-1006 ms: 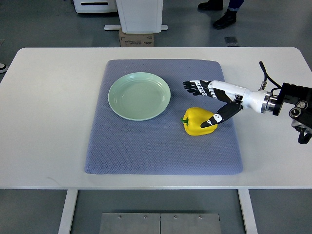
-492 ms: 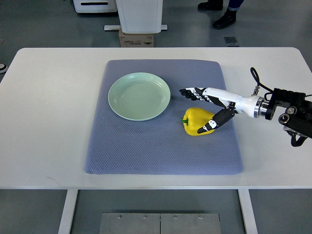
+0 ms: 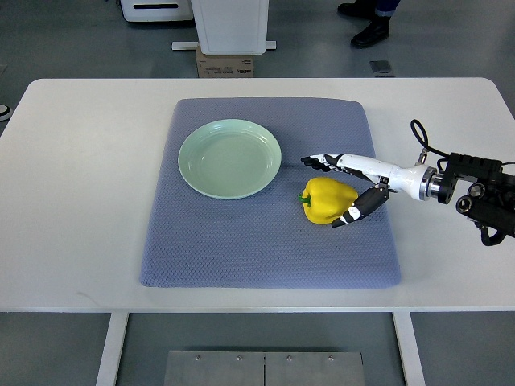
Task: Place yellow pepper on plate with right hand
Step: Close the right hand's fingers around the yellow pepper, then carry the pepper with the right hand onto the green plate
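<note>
A yellow pepper (image 3: 325, 199) with a green stem lies on its side on the blue-grey mat (image 3: 269, 193), to the right of the pale green plate (image 3: 230, 158). The plate is empty. My right hand (image 3: 335, 191) comes in from the right edge and brackets the pepper, its fingers (image 3: 322, 162) spread along the far side and its thumb (image 3: 358, 211) against the near right side. The hand is open, not closed on the pepper. The left arm does not show.
The mat lies on a white table (image 3: 80, 185). Beyond the far edge stand a white base with a cardboard box (image 3: 226, 63) and a person's shoes (image 3: 372, 30) on the floor.
My right hand has dropped lower and closer around the pepper; the fingers moved down to its far side and the thumb slid to its near right side. The pepper has not moved.
</note>
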Robot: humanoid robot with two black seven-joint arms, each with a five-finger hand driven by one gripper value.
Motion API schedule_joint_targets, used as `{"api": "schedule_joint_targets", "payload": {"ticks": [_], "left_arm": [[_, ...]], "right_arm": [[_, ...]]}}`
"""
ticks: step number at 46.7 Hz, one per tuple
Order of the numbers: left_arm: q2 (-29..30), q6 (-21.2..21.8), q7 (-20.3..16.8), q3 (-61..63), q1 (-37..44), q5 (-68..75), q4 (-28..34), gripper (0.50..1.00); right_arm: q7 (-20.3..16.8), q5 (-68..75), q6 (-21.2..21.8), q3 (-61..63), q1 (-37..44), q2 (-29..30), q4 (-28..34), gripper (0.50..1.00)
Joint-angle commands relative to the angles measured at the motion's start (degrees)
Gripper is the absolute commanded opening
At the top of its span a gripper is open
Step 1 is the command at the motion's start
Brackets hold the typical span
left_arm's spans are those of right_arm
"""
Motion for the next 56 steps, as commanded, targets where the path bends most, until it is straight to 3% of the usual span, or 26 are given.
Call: {"api": "schedule_joint_targets", "payload": {"ticks": [1, 16, 29, 33, 41, 56], "left_arm": [[0.0, 0.0, 0.0, 0.0, 0.0, 0.0, 0.0, 1.000], [0.0, 0.0, 0.0, 0.0, 0.0, 0.0, 0.0, 1.000], [0.0, 0.0, 0.0, 0.0, 0.0, 0.0, 0.0, 1.000], [0.0, 0.0, 0.0, 0.0, 0.0, 0.0, 0.0, 1.000], [0.0, 0.0, 0.0, 0.0, 0.0, 0.0, 0.0, 1.000], [0.0, 0.0, 0.0, 0.0, 0.0, 0.0, 0.0, 1.000]], "right_arm": [[0.0, 0.0, 0.0, -0.1, 0.0, -0.1, 0.0, 0.989], [0.0, -0.1, 0.1, -1.3, 0.0, -0.6, 0.0, 0.910], [0.0, -0.1, 0.1, -1.3, -0.1, -0.6, -0.1, 0.757], [0.0, 0.0, 0.1, -1.3, -0.1, -0.5, -0.1, 0.699], [0.0, 0.1, 0.1, -1.1, 0.0, -0.2, -0.4, 0.500], [-1.3, 1.1, 0.4, 2.3, 2.5, 0.8, -0.5, 0.500]]}}
